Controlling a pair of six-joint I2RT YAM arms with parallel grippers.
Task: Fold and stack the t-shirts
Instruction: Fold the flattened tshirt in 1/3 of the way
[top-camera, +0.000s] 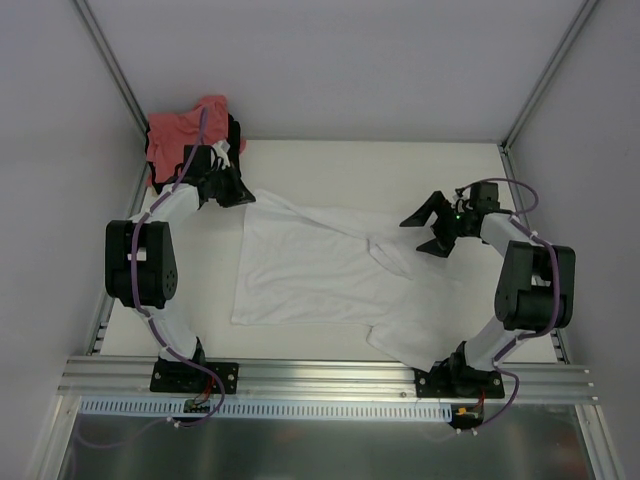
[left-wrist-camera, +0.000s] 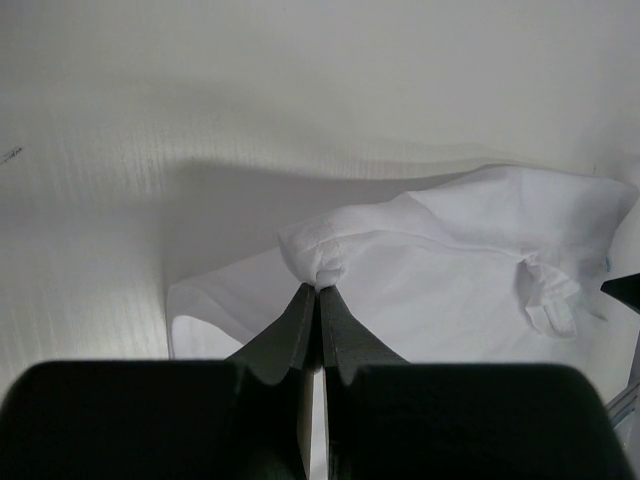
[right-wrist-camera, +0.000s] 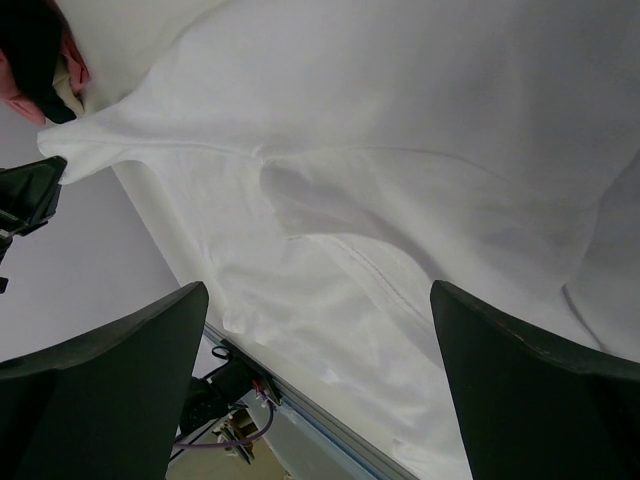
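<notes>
Folding looked barely begun: left pincer (left-wrist-camera: 319, 290) clamped the white t-shirt (top-camera: 300, 265) at eleven o'clock, right pincer (top-camera: 425, 232) gaped empty.

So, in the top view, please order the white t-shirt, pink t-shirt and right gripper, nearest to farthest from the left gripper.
1. white t-shirt: its corner is pinched between the fingers of the left gripper.
2. pink t-shirt: just behind, in the far left corner.
3. right gripper: far over on the right side.
</notes>
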